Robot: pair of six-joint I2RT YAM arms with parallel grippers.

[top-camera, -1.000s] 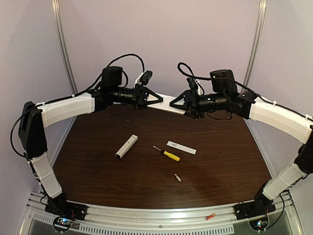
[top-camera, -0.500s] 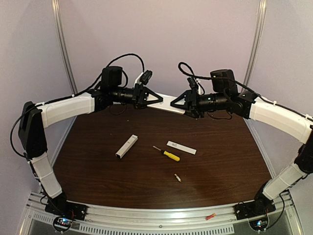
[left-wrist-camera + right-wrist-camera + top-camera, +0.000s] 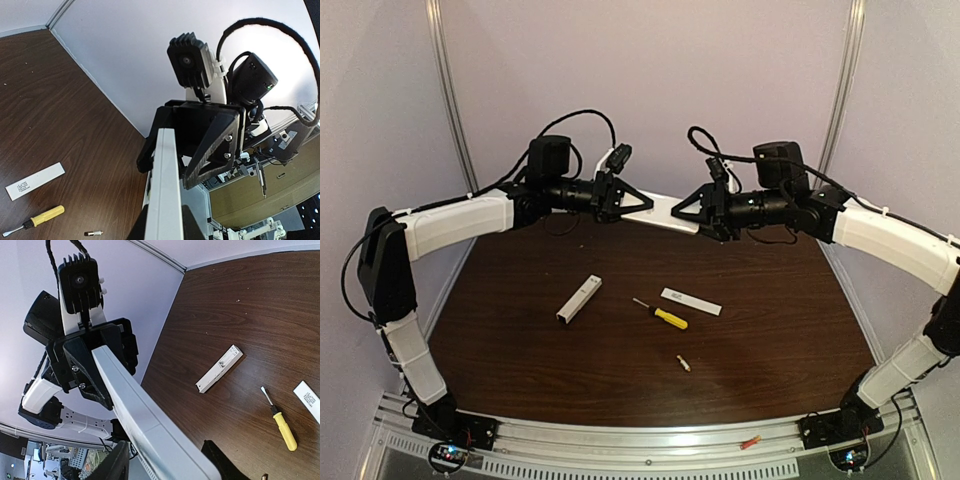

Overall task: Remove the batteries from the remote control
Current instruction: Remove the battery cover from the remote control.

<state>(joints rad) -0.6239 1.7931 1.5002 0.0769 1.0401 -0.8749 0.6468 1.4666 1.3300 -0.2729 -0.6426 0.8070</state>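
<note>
Over the far edge of the dark wooden surface (image 3: 520, 350), the two arms reach toward each other from either side and meet in the air. The left gripper (image 3: 638, 205) is pressed together on the left end of the remote control (image 3: 660, 209), a long white bar that hangs clear of the surface and slopes slightly downward toward the right. In the left wrist view the bar runs straight out from between that gripper's fingers. The right gripper (image 3: 682, 212) sits at the bar's other end with its black triangular fingers flanking the sides. The right wrist view shows the bar passing between them, one finger close against its edge, but I cannot tell whether they are actually clamping it. Below, on the surface, a white oblong piece (image 3: 579, 299) lies diagonally at the left of the group, well apart from both grippers. Just to its right lies a screwdriver (image 3: 660, 314), with its metal tip pointing back and left and its yellow handle toward the right. Nearer the arms' bases, a little beyond the handle's end and not touching it, a single small battery (image 3: 684, 363) rests on its side. Furthest right lies a flat white cover (image 3: 691, 301) with small print, close beside the screwdriver but not touching it.
</note>
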